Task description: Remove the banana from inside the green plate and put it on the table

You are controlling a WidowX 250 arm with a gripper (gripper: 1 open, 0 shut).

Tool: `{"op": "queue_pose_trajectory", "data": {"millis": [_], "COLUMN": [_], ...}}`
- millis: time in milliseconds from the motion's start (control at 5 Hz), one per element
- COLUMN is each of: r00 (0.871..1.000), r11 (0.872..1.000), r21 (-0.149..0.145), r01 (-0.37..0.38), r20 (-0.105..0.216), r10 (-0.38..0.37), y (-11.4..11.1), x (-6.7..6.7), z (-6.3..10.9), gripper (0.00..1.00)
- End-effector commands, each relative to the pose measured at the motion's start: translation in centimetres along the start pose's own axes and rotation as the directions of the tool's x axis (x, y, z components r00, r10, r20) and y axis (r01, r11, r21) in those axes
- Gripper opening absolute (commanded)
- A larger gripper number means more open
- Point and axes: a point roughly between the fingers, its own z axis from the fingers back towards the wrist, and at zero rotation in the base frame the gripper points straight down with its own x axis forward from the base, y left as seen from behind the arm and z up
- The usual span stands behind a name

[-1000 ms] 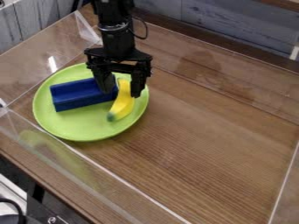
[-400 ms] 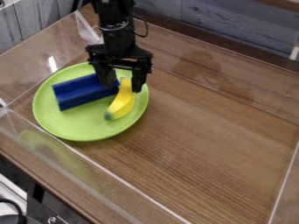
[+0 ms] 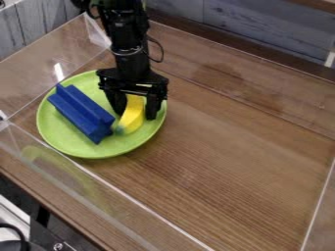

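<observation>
End effector (image 3: 135, 104) fingers stand spread low over the banana (image 3: 129, 115), which lies on the green plate (image 3: 110, 147) beside the blue block (image 3: 81, 112), presumably straddling it for a grasp, though contact is hard to judge.

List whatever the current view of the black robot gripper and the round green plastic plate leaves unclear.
- Upper end of the small curved yellow banana: camera view, covered by the black robot gripper.
- Whether the fingers touch the banana: camera view, too small and dark to tell.
- Part of the round green plastic plate under the blue rectangular block: hidden by the block.
- Upper arm: cut off by the top edge.
</observation>
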Motion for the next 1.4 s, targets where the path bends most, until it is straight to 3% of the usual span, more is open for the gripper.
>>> {"op": "queue_pose_trajectory", "data": {"millis": [0, 1200], "r00": [1.0, 0.999], "r11": [1.0, 0.998], "r21": [0.006, 0.041], "r01": [0.006, 0.042], "r20": [0.002, 0.032], "r10": [-0.006, -0.044], "y": [-0.1, -1.5], "x": [-0.2, -0.2], "z": [0.3, 5.4], "gripper": [0.0, 0.0]}}
